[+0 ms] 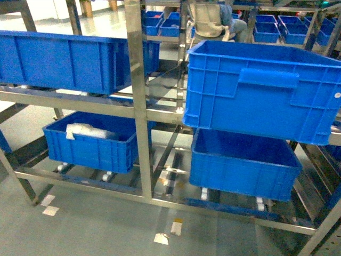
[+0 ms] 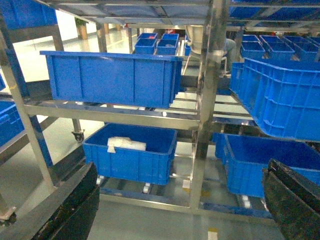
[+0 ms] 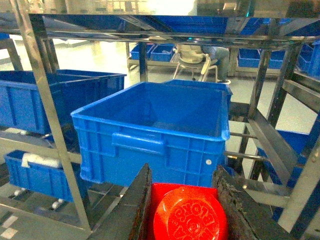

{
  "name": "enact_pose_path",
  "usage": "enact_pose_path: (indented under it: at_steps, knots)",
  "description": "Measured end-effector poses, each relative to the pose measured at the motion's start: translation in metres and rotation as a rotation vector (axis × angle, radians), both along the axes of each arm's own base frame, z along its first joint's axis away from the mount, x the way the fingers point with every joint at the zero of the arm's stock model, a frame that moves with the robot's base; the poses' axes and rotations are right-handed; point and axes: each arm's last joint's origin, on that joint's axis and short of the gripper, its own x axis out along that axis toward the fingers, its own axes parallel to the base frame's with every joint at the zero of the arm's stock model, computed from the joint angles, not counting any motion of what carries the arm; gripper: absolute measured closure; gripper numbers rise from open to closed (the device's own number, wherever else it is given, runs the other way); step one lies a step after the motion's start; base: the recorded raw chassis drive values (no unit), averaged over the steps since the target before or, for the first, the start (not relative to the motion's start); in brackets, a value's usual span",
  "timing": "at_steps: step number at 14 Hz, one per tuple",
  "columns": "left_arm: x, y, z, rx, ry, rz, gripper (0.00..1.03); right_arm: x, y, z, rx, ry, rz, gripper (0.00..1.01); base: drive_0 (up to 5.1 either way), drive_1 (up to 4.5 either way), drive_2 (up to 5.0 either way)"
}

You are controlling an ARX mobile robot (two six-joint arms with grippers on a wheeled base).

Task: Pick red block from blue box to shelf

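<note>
The red block (image 3: 187, 212), glossy with a round embossed stud facing the camera, fills the bottom of the right wrist view. My right gripper (image 3: 183, 186) is shut on it, one dark finger (image 3: 131, 205) on each side. It hangs in front of the steel shelf (image 3: 47, 100), just short of a tilted dark blue crate (image 3: 155, 130). My left gripper (image 2: 182, 200) is open with nothing between its fingers (image 2: 70, 205), facing the shelf (image 2: 207, 75). Neither gripper shows in the head view, where the shelf (image 1: 135, 80) spans the frame. The blue box is out of view.
Dark blue ribbed crates sit on the shelf: one upper left (image 1: 64, 58), one tilted at upper right (image 1: 256, 85), one lower right (image 1: 240, 165), and a lower left one (image 1: 90, 141) holding a white bag (image 1: 85, 130). A seated person (image 1: 213, 18) is behind. Paper scraps (image 1: 170, 232) lie on the floor.
</note>
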Motion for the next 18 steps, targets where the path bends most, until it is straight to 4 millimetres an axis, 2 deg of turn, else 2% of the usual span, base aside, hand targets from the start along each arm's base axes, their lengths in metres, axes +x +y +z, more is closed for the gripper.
enact_pose_path:
  at_steps: [18]
  knots:
    - [0.0000, 0.0000, 0.0000, 0.000, 0.000, 0.000, 0.05, 0.0007, 0.0000, -0.0012, 0.000, 0.010, 0.000, 0.73, 0.0, 4.25, -4.2]
